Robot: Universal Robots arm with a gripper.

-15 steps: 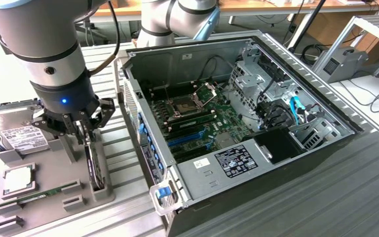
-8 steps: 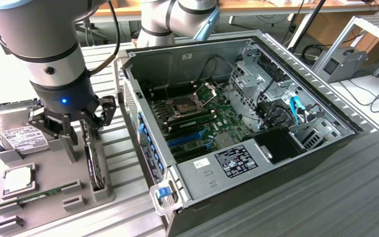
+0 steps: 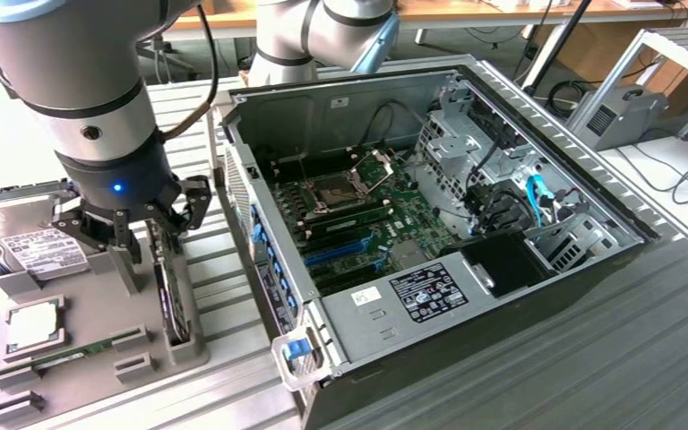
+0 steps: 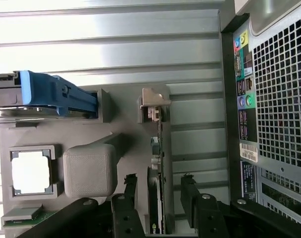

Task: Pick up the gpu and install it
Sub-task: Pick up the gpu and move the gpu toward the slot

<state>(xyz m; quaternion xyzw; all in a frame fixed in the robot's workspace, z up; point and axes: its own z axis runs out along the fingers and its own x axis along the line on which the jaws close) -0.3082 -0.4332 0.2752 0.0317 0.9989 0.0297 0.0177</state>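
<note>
The gpu (image 3: 176, 300) is a slim black card standing on its edge in a slot of the grey holder (image 3: 99, 296), at the exterior view's left. In the wrist view the gpu (image 4: 157, 148) shows its silver bracket at one end. My gripper (image 3: 159, 235) hangs right over the card. Its black fingers (image 4: 129, 191) stand on either side of the card with a gap on each side, so the gripper (image 4: 159, 181) is open and holds nothing.
The open computer case (image 3: 559, 296) lies to the exterior view's right of the holder, its motherboard (image 3: 356, 228) and blue slots exposed. The holder also carries a silver hard drive (image 3: 36, 249), a processor (image 3: 33, 324) and a green memory stick (image 3: 81, 349). The case's rear panel (image 4: 274, 89) is close beside the gpu.
</note>
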